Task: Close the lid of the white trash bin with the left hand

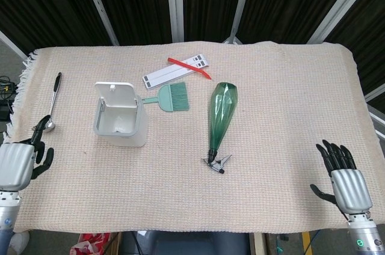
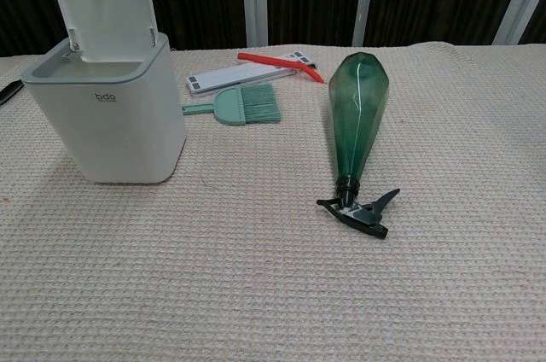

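The white trash bin [image 1: 120, 124] stands left of the table's middle, its lid [image 1: 122, 95] tipped up and open at the back. The chest view shows the bin [image 2: 107, 119] up close with the lid [image 2: 102, 10] upright. My left hand [image 1: 21, 163] hovers at the table's front left edge, well left of the bin, holding nothing, its dark fingers [image 1: 41, 141] apart and slightly bent. My right hand [image 1: 344, 178] is at the front right corner, fingers spread and empty. Neither hand shows in the chest view.
A metal spoon [image 1: 51, 101] lies left of the bin, just beyond my left hand. A green hand brush [image 1: 171, 97] sits just right of the bin, with a white strip [image 1: 174, 70] and a red blade [image 1: 189, 67] further back. A green spray bottle [image 1: 221, 116] lies at centre.
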`<state>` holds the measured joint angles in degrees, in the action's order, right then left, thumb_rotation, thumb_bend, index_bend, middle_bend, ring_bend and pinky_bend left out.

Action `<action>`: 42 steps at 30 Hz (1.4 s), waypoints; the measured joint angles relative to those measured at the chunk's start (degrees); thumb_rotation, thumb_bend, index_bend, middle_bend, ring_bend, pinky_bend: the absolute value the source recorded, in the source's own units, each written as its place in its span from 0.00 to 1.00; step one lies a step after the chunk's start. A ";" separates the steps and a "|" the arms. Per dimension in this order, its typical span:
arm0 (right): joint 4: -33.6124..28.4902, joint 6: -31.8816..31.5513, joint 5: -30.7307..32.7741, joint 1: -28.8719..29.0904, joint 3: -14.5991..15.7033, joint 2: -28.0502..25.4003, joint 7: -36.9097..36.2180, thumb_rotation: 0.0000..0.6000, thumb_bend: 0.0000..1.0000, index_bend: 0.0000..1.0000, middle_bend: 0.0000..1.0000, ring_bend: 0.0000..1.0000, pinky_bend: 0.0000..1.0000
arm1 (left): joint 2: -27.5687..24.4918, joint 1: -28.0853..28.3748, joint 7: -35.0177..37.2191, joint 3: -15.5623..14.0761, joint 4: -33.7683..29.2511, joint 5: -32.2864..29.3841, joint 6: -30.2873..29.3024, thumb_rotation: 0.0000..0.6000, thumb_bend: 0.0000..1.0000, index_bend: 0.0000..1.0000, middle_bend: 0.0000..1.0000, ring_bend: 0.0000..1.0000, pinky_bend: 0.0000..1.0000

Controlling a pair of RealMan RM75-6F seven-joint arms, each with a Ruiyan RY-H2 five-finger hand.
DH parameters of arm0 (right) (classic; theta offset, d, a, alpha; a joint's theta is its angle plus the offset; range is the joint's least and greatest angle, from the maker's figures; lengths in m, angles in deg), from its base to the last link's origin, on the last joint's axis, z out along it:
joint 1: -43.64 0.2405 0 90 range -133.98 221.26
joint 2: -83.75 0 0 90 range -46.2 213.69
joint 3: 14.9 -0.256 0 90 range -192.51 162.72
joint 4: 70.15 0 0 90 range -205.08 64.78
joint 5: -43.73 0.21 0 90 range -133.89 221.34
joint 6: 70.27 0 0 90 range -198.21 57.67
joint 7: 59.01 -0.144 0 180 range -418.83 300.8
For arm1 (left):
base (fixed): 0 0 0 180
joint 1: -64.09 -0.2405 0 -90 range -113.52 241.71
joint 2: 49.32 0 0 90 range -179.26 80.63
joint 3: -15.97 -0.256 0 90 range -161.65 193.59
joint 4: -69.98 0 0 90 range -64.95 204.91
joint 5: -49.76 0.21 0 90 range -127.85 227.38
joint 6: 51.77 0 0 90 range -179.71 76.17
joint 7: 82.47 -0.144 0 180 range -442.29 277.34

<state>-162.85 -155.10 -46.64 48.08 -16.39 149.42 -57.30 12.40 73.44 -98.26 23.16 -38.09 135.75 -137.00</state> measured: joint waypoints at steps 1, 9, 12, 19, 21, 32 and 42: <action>-0.07 0.04 -0.10 0.04 0.04 0.07 0.08 1.00 0.21 0.00 0.00 0.00 0.00 | -1.31 0.80 -0.74 0.86 -2.54 -1.09 1.05 1.00 0.62 0.00 0.95 0.85 1.00; -0.21 0.33 0.13 0.21 0.03 0.24 -0.14 1.00 0.21 0.00 0.00 0.00 0.00 | -10.29 7.99 -6.16 7.79 -15.70 -17.60 9.94 1.00 0.67 0.00 1.00 0.89 1.00; -0.32 0.46 0.50 0.22 -0.07 0.12 -0.62 1.00 0.21 0.00 0.00 0.00 0.00 | -12.92 11.82 -8.63 10.53 -17.98 -26.69 13.05 1.00 0.67 0.00 1.00 0.89 1.00; -0.58 0.52 0.40 0.18 0.10 -0.09 -1.11 1.00 0.21 0.00 0.00 0.00 0.00 | -16.08 23.62 -16.29 15.22 -18.91 -48.77 18.94 1.00 0.68 0.02 1.00 0.90 1.00; -0.59 0.51 0.35 0.17 0.16 -0.09 -1.17 1.00 0.21 0.00 0.00 0.00 0.00 | -16.14 26.88 -18.34 15.82 -18.30 -53.71 20.13 1.00 0.68 0.02 1.00 0.90 1.00; -0.78 0.66 0.57 0.19 0.19 -0.21 -2.08 1.00 0.21 0.00 0.00 0.00 0.00 | -12.13 44.81 -27.66 16.46 -10.93 -76.65 24.84 1.00 0.68 0.04 1.00 0.90 1.00; -0.78 0.62 1.83 0.08 -0.41 -0.74 -3.58 1.00 0.21 0.00 0.00 0.00 0.00 | -7.28 52.53 -31.40 14.12 -7.65 -85.32 24.95 1.00 0.68 0.17 1.00 0.91 1.00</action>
<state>-163.64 -154.48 -44.82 48.16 -16.80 148.68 -60.89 5.12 125.98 -129.65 37.28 -45.73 50.44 -112.05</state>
